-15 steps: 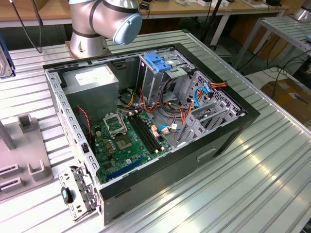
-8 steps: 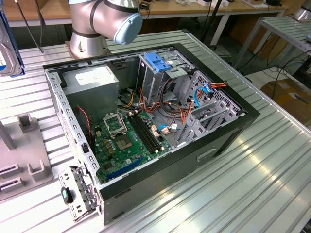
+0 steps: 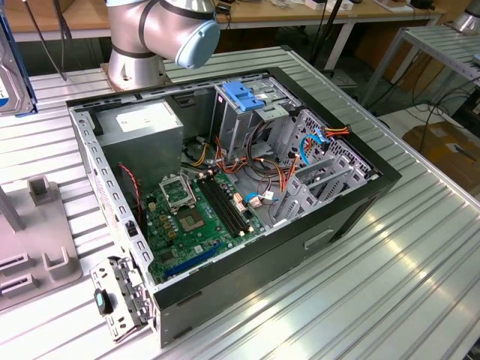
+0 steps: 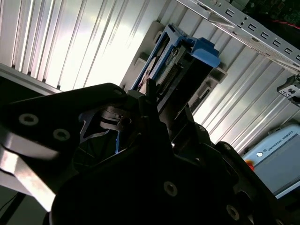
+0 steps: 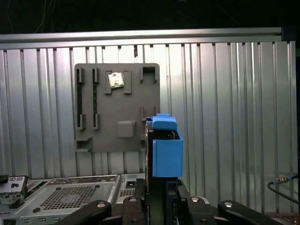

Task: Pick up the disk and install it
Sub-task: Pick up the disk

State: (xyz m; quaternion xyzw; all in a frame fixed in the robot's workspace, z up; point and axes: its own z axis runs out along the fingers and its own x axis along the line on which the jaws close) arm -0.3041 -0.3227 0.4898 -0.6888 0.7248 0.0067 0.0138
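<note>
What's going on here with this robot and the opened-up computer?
A robot arm is partway through moving a disk away from the open computer case. Its gripper holds the disk by one end, blue rails and all, above the ribbed table near a grey holder plate. The disk is not in the case.

Silver-grey arm (image 3: 142,30) with a pale blue joint cap (image 3: 196,39); black fingers (image 4: 93,101) dotted with screws (image 4: 169,188).
</note>
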